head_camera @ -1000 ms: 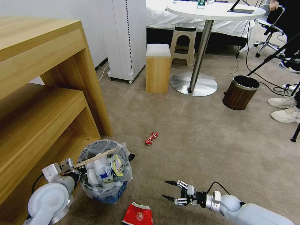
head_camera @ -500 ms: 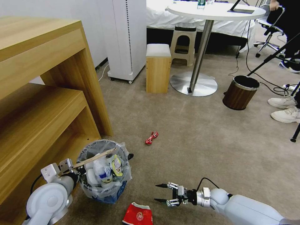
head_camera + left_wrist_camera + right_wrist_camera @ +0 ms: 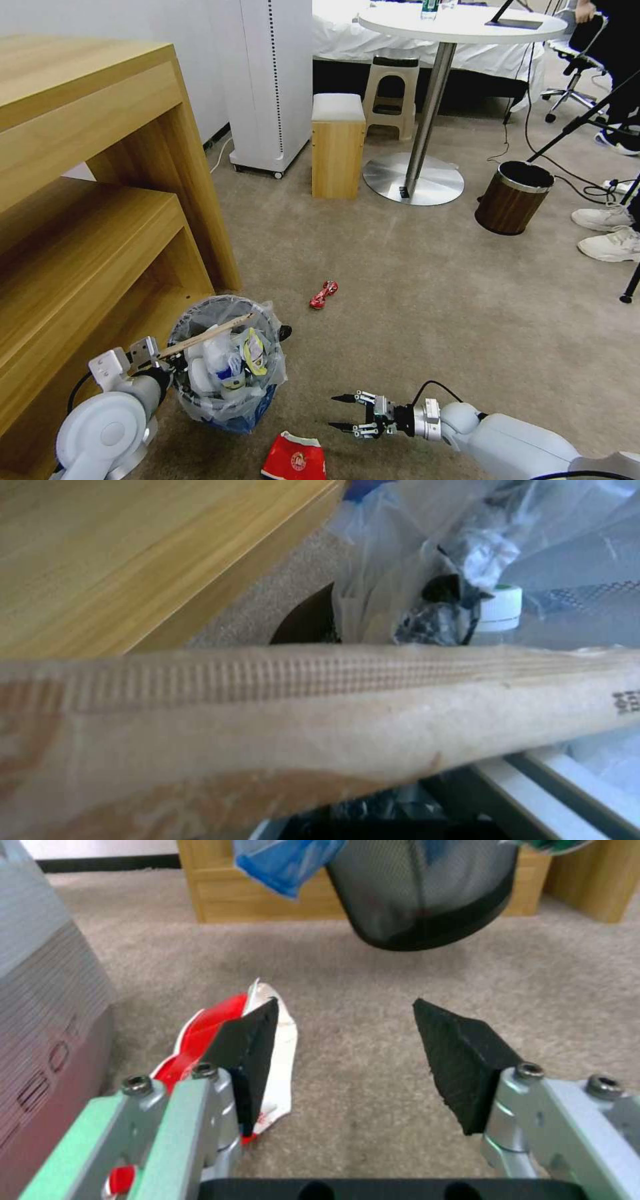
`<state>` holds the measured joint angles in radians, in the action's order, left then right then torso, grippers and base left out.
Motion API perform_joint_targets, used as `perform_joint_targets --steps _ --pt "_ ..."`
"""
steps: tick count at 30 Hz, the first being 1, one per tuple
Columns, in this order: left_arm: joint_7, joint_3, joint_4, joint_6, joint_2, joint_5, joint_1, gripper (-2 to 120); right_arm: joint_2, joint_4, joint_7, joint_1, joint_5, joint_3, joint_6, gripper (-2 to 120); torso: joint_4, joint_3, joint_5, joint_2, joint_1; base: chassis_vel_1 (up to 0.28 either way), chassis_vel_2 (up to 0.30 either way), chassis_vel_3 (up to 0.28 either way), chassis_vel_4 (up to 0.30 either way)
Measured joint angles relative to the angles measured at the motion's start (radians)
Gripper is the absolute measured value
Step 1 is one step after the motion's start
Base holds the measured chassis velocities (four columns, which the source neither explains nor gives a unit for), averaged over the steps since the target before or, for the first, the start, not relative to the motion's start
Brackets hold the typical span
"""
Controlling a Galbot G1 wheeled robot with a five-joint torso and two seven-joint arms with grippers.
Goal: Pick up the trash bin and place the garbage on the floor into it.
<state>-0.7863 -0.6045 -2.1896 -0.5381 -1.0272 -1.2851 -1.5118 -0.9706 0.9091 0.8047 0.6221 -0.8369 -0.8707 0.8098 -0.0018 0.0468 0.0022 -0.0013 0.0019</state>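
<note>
Right gripper (image 3: 339,412): fingers spread wide, holding nothing, low over the floor (image 3: 433,293) just beside the red cup (image 3: 293,457).
Left gripper (image 3: 155,355): at the trash bin (image 3: 227,363) rim; holding it.
Trash bin: off the floor, full of litter, wooden stick (image 3: 203,336) across top.
Red wrapper (image 3: 323,294): lies farther off.
</note>
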Motion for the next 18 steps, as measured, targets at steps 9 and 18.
perform_joint_targets --steps 9,18 --pt "-0.001 -0.001 -0.014 0.001 0.001 0.000 -0.004 0 -0.058 -0.069 0.034 -0.036 -0.035 -0.097 0.000 52 0.0000 0.000 -0.0001 0.000 0.000 0.000 0.000 0.000 0.000" --pt "0.000 0.005 -0.025 0.004 -0.005 0.004 -0.007 0 -0.164 -0.169 0.058 -0.042 -0.057 -0.130 0.000 52 0.0000 0.000 0.0001 0.000 0.000 0.000 0.000 0.000 0.000"
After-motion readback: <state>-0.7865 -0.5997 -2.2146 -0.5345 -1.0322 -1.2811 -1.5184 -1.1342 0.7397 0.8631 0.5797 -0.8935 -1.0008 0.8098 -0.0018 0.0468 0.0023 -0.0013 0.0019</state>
